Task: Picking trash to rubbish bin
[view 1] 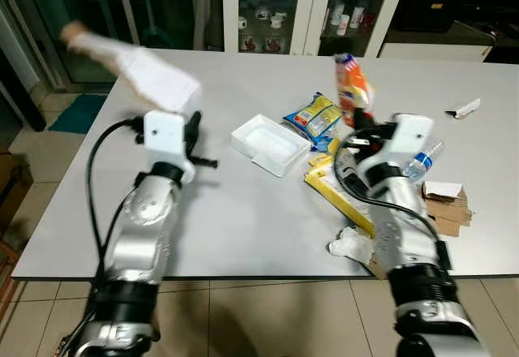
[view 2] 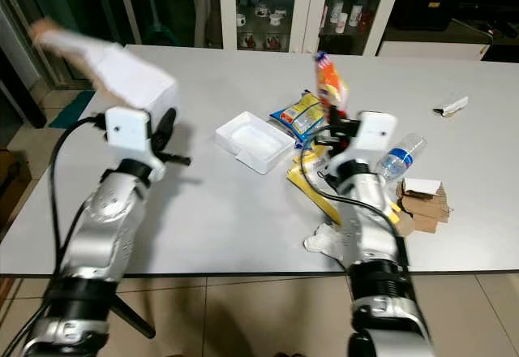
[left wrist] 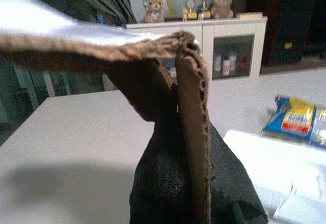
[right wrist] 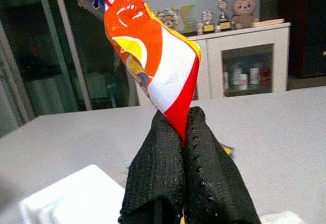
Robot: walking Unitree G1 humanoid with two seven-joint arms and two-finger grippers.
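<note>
A big white table fills the middle. My left end effector grips a white cardboard piece at upper left. My right end effector pinches an orange snack bag above the trash pile.

Glossy orange-red-white foil snack wrapper pinched in right gripper, its black fingers a matt, finely textured rubbery weave; left gripper clamps a flat piece of brown corrugated cardboard with a rough fluted edge (top face looks smooth white). Matt smooth grey-white tabletop holds a white foam tray, a shiny blue-yellow plastic packet, a clear plastic bottle, torn brown cardboard scraps and crumpled white tissue; arms are brushed silver metal.
</note>
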